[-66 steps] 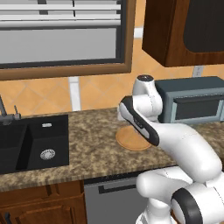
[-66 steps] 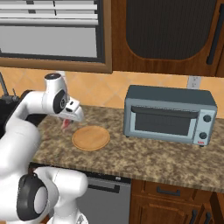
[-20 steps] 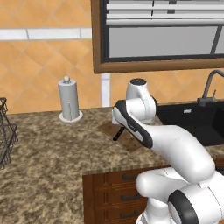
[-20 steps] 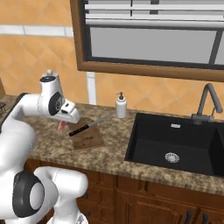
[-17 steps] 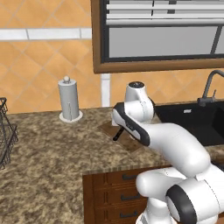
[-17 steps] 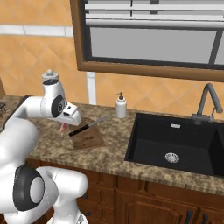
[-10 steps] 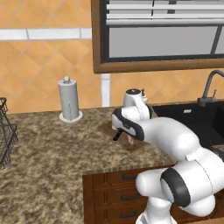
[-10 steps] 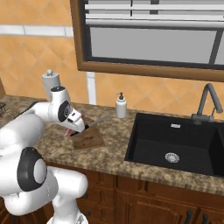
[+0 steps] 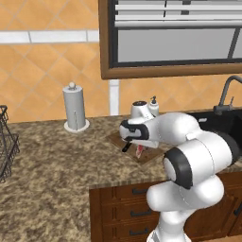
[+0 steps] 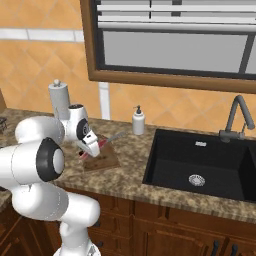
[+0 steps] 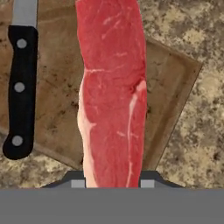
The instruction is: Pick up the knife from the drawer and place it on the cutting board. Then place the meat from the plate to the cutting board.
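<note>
The gripper [image 11: 112,183] is closed on the meat [image 11: 113,92], its two fingertips [image 11: 75,180] pressed against either side of the slab's near end, so the jaws stand only as wide as the meat is thick. In the hand view the red slab runs straight out from between the fingertips, over the cutting board [image 11: 168,92] that lies just beneath. The knife [image 11: 19,83] rests on the board to the left of the gripper in that view, its black handle roughly parallel to the meat and apart from it, its butt reaching just past the board's near edge. Whether the meat touches the board cannot be told. From the left base view the gripper [image 9: 138,147] hangs low over the board [image 9: 147,156] with the meat [image 9: 140,150] below it. From the right base view, the meat [image 10: 96,146] shows red at the gripper [image 10: 90,148], over the board [image 10: 102,161] on the speckled counter [image 10: 125,175].
</note>
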